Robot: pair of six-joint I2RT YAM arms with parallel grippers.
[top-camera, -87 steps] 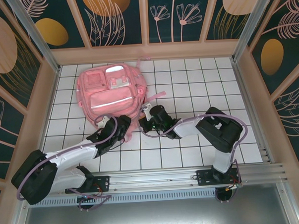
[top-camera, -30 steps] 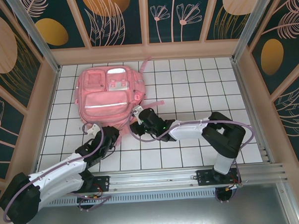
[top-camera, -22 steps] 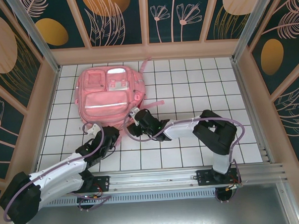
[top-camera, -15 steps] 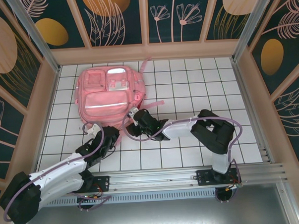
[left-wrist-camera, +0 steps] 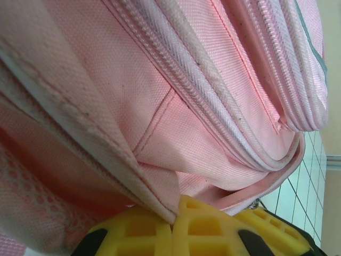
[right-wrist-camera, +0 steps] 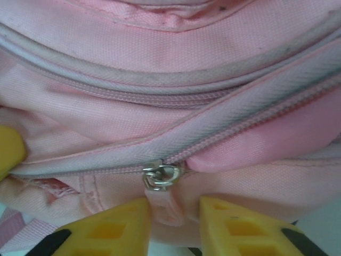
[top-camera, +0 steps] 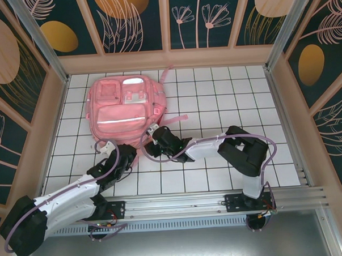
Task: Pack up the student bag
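Top external view: student bag (top-camera: 124, 107) lying front-up on the far left of the tiled table (top-camera: 226, 91), both arms reaching to its near edge. On the left, left gripper (left-wrist-camera: 173, 213) shut on a fold of pink fabric at the bag's near-left rim; best used as a firm anchor, bracing against the zip's drag. To the right, right gripper (right-wrist-camera: 173, 209) straddling the zipper pull (right-wrist-camera: 161, 177) at the near-right corner, fingers narrowly apart; cannot tell if clamped. Close squarely on the tab, then draw along the zipper track, never upward.
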